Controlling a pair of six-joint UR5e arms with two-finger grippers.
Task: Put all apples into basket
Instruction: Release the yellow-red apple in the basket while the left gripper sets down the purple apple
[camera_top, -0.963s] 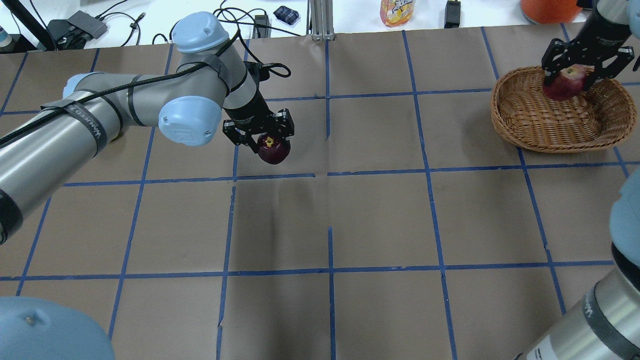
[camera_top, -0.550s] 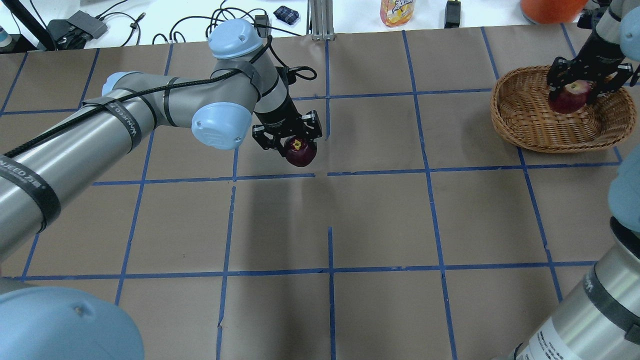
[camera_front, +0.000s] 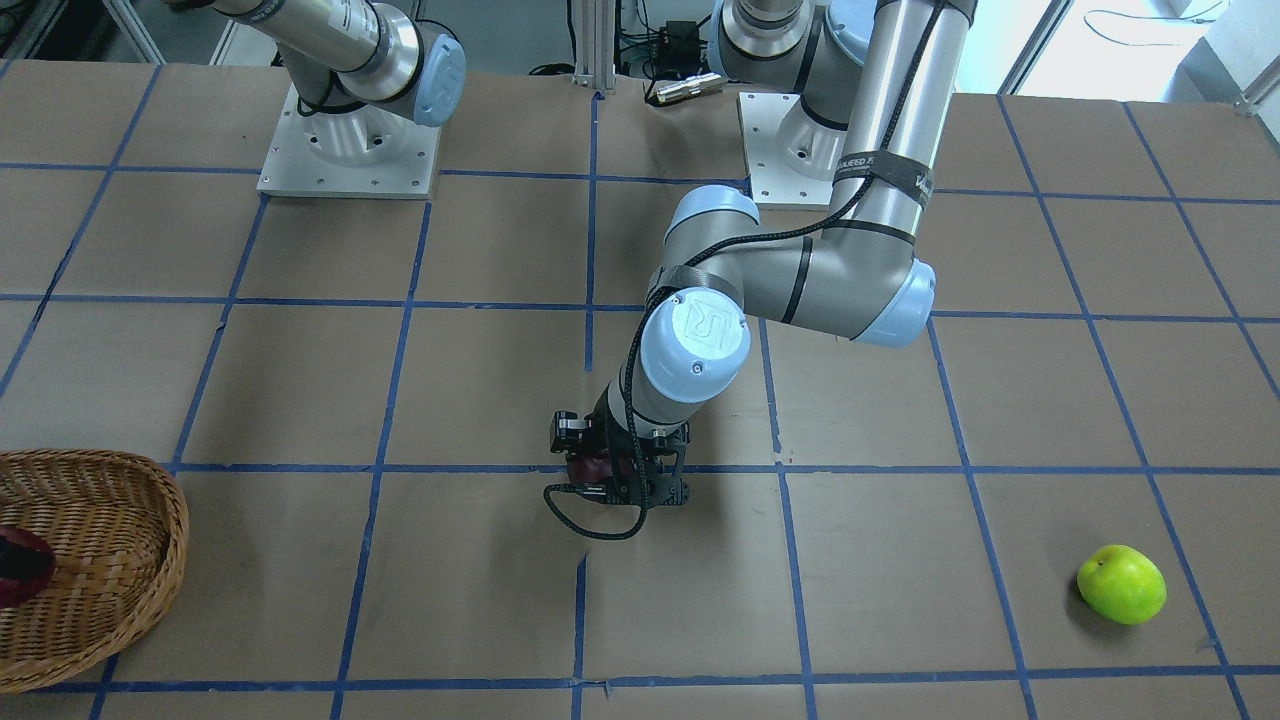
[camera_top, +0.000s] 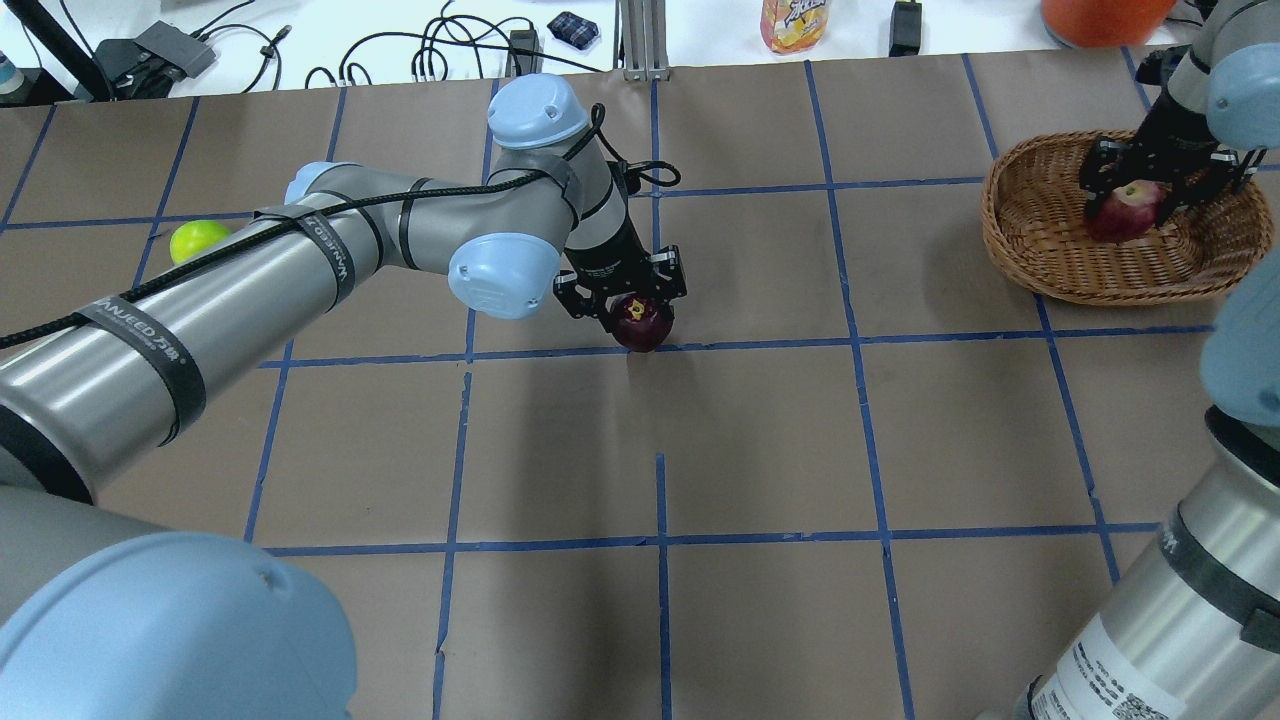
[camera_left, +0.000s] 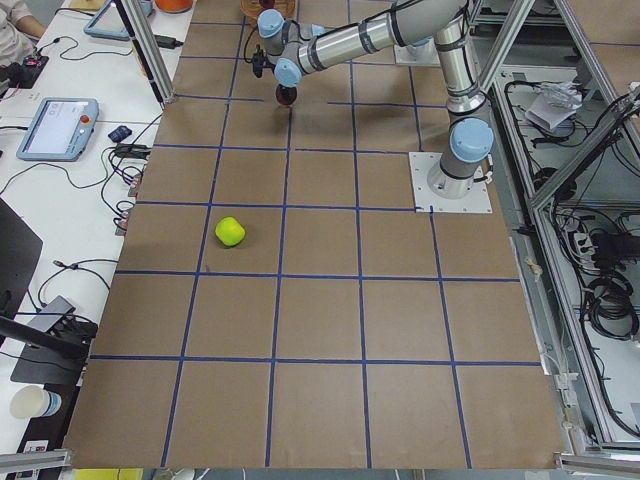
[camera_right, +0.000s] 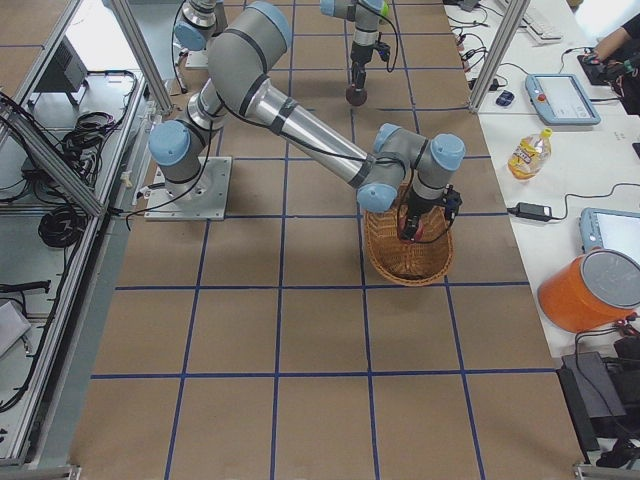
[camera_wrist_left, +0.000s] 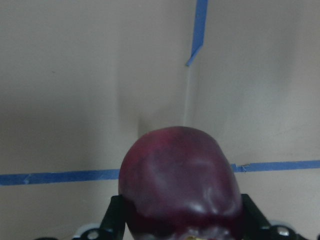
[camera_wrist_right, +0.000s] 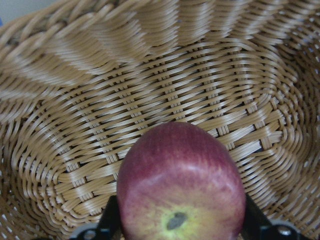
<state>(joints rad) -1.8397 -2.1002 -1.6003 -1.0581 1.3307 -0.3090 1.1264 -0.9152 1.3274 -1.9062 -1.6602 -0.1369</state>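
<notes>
Here, the maroon apple (camera_top: 641, 325) was clamped by the left gripper (camera_top: 628, 308) over the table (camera_top: 760, 440), the red apple (camera_top: 1118, 216) by the right gripper (camera_top: 1137, 195) inside the basket (camera_top: 1045, 250); the green apple (camera_top: 197, 240) was seen well apart.

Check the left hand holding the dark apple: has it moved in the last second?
Yes. In the overhead view the left hand, gripping the maroon apple, has shifted right toward the basket, now reaching the centre vertical tape line.

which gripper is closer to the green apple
Left. The left gripper, holding the maroon apple, is mid-table, the green apple off to its left. The right gripper, holding the red apple, is in the basket at the opposite end.
</notes>
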